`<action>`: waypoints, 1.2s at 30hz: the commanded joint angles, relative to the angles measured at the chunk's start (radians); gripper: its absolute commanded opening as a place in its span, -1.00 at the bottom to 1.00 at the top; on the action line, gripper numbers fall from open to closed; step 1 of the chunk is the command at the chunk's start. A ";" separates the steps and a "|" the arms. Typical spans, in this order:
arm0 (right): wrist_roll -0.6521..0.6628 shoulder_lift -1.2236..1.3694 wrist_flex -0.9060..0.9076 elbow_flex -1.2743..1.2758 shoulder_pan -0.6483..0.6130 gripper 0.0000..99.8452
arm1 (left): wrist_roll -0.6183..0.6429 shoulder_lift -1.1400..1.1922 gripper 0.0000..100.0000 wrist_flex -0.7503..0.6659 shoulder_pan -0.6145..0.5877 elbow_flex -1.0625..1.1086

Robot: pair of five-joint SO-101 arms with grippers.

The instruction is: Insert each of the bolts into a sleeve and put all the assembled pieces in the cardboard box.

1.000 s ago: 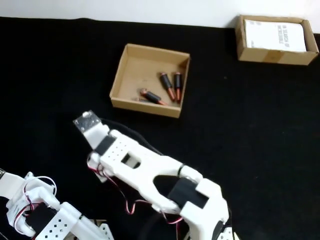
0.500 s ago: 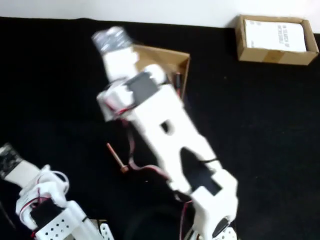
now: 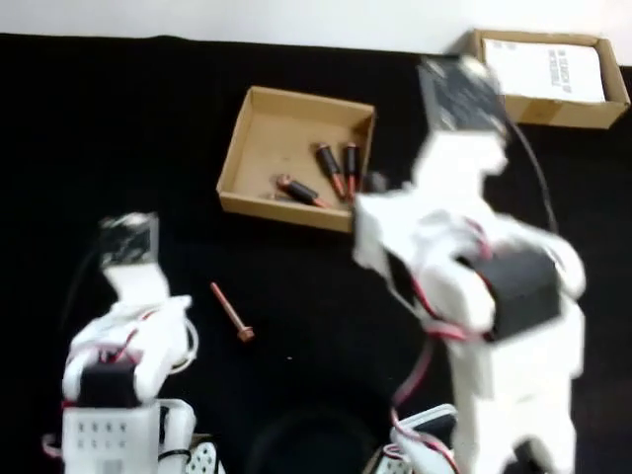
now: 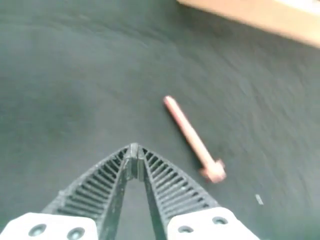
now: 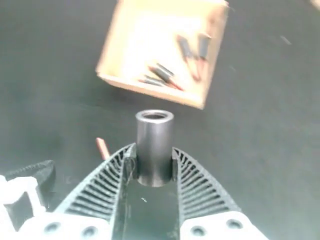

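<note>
Gripping an upright sleeve between its jaws, the right gripper looks down toward the cardboard box, which sits at upper centre of the high view and holds four assembled pieces. The left gripper is clenched on nothing, near a lone bolt lying lower left of centre.

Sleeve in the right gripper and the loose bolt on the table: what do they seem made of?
Sleeve: likely steel or similar metal, dark grey, smooth with a soft sheen. Bolt: probably metal with a coppery finish, reddish shaft and flanged head.
</note>
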 commanded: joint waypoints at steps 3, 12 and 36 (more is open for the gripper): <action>0.060 -0.395 -0.058 0.410 0.234 -0.98 | -0.187 0.446 -0.94 0.038 0.154 -0.266; 0.213 -0.918 -0.137 0.895 0.506 -0.98 | -0.583 0.869 -0.94 0.193 0.245 -0.550; 0.304 -1.069 -0.136 0.990 0.590 -0.98 | -1.608 1.265 -0.70 0.385 0.440 -0.812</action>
